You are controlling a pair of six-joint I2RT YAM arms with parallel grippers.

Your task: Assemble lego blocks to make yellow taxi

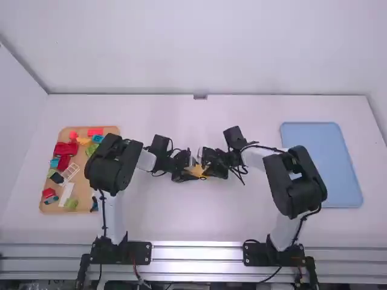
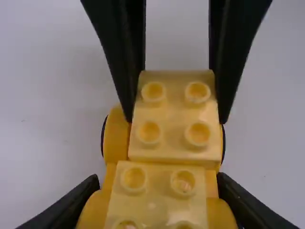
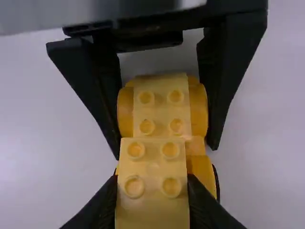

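Near the table's centre my left gripper (image 1: 183, 167) and right gripper (image 1: 214, 164) face each other across the small yellow car (image 1: 197, 171). In the left wrist view, the left gripper (image 2: 158, 183) has its fingers shut on the orange-yellow wheeled base, outside the wheels, with a pale yellow block (image 2: 157, 195) between them. The right gripper (image 3: 152, 181) is shut on a second pale yellow block (image 3: 152, 164), at the car's other end. This block sits slightly crooked beside the first; whether it is fully seated I cannot tell.
At the far left, a tan tray (image 1: 91, 208) holds several coloured blocks and pieces, partly under the left arm. A blue tray (image 1: 323, 163) lies at the right, beside the right arm's elbow. White table surface (image 1: 181, 121) extends beyond the grippers.
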